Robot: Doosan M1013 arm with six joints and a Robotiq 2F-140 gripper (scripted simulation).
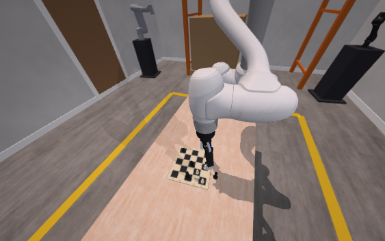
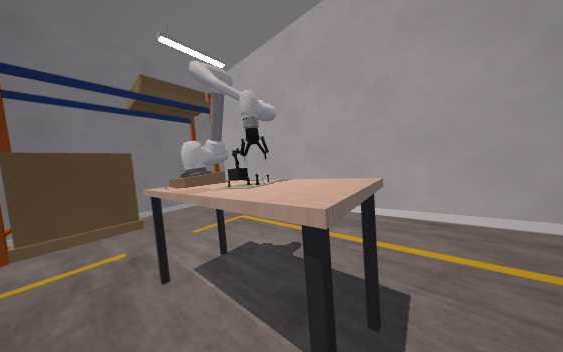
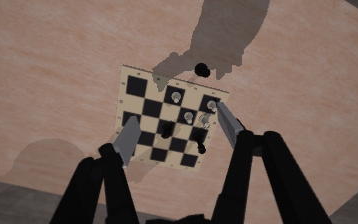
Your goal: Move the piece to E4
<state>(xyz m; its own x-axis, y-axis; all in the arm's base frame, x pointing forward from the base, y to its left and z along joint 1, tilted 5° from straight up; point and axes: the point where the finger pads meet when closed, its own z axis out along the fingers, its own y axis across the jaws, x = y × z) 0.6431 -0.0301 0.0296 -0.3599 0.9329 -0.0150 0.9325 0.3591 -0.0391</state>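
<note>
The small chessboard (image 3: pixel 172 117) lies on the wooden table, and it also shows in the top view (image 1: pixel 191 167). A black piece (image 3: pixel 202 70) stands upright on the table just off the board's edge, seen too in the top view (image 1: pixel 215 176). My gripper (image 3: pixel 177 118) hangs well above the board, open, with nothing between its fingers. It also shows in the top and exterior views (image 1: pixel 209 163) (image 2: pixel 255 152). On the board stand several pale pieces (image 3: pixel 188 117) and two black pieces (image 3: pixel 166 129). The square labels are too small to read.
The arm's base stands on a wooden block (image 2: pixel 196 180) at the far end of the table. A dark stand (image 2: pixel 237 173) is on the floor away from the table. Orange racks and cardboard boxes stand beyond the table.
</note>
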